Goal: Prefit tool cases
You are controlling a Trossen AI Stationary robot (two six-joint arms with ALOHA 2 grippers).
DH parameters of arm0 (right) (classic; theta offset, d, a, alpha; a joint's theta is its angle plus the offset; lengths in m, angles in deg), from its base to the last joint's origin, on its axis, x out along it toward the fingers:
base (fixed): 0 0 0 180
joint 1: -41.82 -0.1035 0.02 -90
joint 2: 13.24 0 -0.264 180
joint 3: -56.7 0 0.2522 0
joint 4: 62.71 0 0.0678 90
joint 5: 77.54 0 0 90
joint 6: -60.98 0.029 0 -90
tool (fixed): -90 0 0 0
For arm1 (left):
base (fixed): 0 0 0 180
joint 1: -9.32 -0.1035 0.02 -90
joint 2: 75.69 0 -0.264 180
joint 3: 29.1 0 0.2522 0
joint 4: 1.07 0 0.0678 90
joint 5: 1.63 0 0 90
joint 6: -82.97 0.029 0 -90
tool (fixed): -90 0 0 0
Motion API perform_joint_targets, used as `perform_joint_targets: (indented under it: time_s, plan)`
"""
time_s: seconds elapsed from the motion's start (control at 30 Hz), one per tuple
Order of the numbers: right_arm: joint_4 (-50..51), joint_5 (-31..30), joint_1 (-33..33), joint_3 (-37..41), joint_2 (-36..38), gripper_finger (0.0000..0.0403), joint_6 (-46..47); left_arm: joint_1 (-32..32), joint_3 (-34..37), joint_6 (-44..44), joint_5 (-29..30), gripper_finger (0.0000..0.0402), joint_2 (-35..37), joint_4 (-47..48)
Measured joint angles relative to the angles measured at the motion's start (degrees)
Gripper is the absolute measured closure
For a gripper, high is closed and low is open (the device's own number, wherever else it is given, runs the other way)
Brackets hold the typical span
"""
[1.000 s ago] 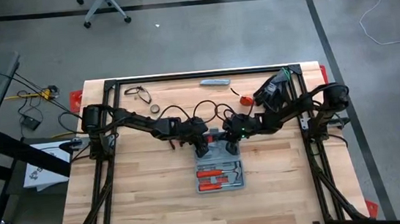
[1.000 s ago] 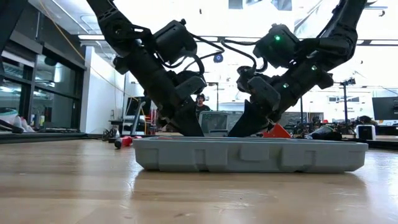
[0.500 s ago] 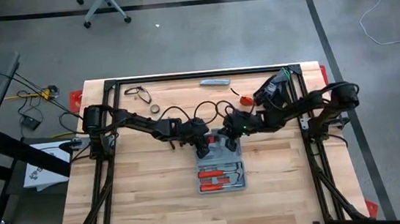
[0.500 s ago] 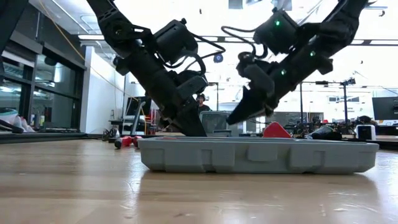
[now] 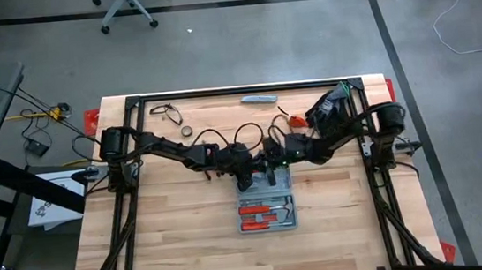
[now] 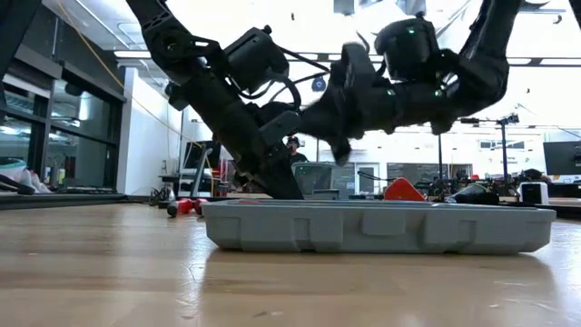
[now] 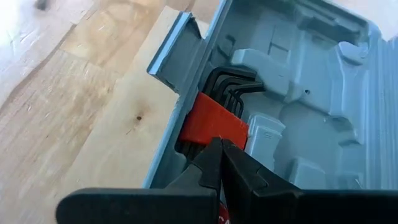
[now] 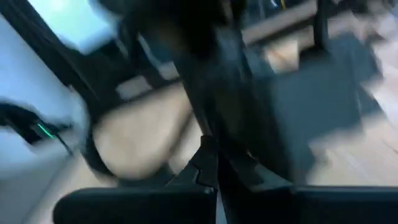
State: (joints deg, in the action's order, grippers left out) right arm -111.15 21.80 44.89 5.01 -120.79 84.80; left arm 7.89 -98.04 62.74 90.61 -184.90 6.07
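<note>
— Case (image 5: 265, 202) first, from above?
— Open near the table's (image 5: 181, 247) middle; both grippers meet over its far half, left gripper (image 5: 245, 181) and right gripper (image 5: 272, 166).
— Low view?
— Left tip down in the case, right one raised clear above it.
— Wrists?
— Left fingers (image 7: 211, 163) pinched together beside a red hex-key holder (image 7: 214, 127); right view blurred, fingers seemingly closed, holding nothing.

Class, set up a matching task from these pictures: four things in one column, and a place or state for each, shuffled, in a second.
Things:
1. tool case
2. left gripper
3. right gripper
4. hex key set

Places or states:
A. raised above the case, shut
B. lying open on the table
C. down at the case, shut
D. in a red holder inside the case

Pairs: 1-B, 2-C, 3-A, 4-D
</note>
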Motion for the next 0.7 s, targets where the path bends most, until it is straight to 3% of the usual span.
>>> perform_joint_targets:
  time_s: [0.17, 0.33, 0.7]
  plan:
    - [-16.1, 5.4, 0.5, 0.0, -7.7, 0.0403, 9.2, 1.9, 0.1, 2.0, 3.7, 0.0401, 0.2, -1.5]
    - [-19.6, 4.8, -0.4, 0.0, -12.0, 0.0403, 12.5, 3.5, 0.2, 3.1, 7.1, 0.0401, 0.4, -1.1]
    - [-24.2, 7.4, -1.9, -0.1, -12.0, 0.0403, 13.5, 7.3, 1.0, 4.5, 12.3, 0.0401, 5.5, -1.2]
